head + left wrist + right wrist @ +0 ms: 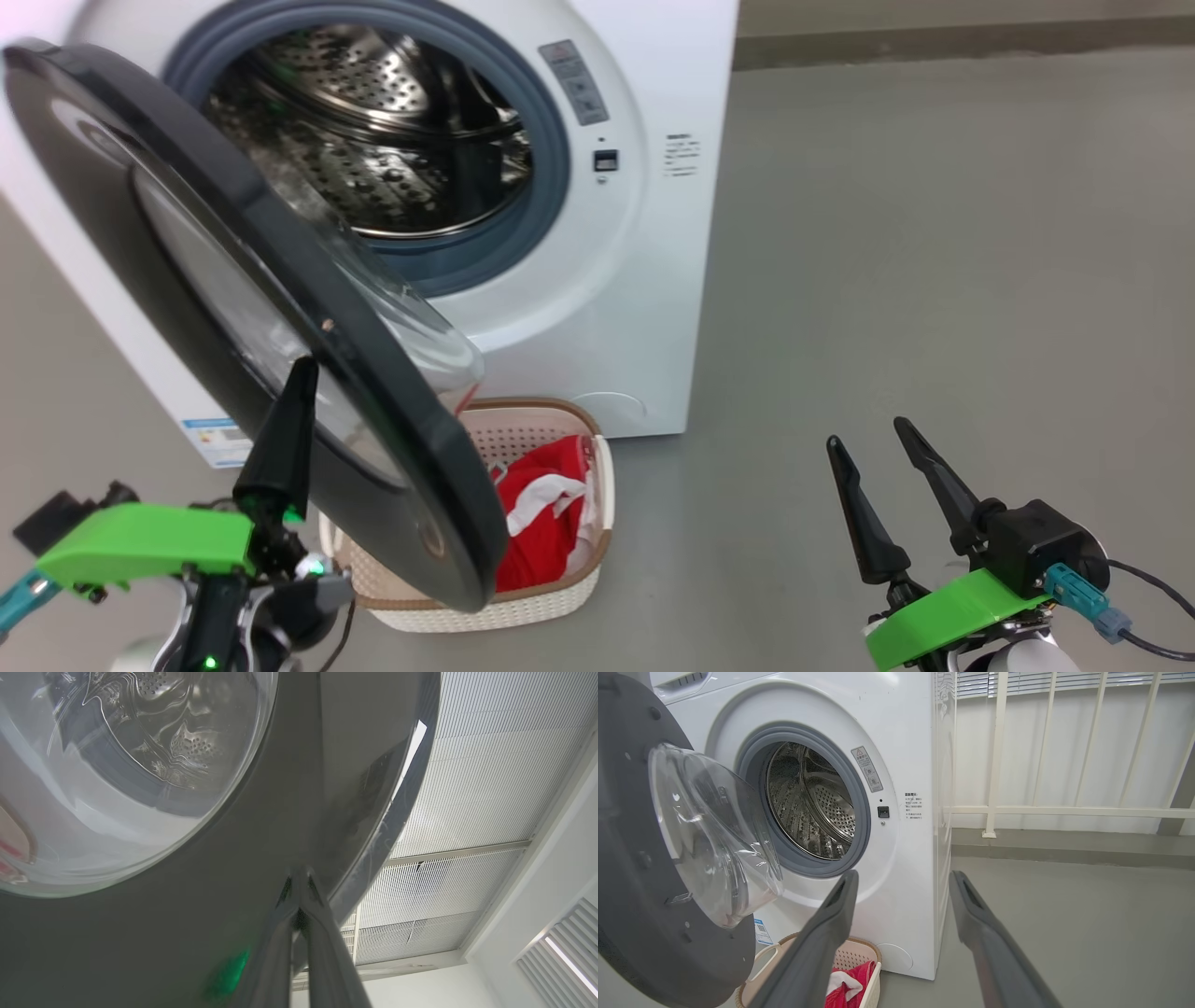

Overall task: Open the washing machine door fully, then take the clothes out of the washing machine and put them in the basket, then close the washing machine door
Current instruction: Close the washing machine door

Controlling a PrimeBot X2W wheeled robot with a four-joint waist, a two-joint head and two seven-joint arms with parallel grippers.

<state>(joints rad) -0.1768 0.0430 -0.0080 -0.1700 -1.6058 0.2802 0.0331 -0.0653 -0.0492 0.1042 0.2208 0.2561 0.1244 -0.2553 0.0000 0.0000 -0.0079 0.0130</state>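
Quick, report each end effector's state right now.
Left end effector: closed, holding nothing, tips at the washing machine door.
Right end effector: open, empty.

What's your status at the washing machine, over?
Left end effector shut, tips on door. Right end effector open, empty. Drum looks empty, clothes in basket, door partly open. Basket under door's edge.

On floor (934, 233), far left: washing machine (616, 280). washing machine door (233, 280) swung out left, overhanging basket (560, 597). basket on floor just before machine; clothes (541, 523) in it. left end effector (301, 371) at door's near face; right end effector (866, 434) near right, well apart, over floor.
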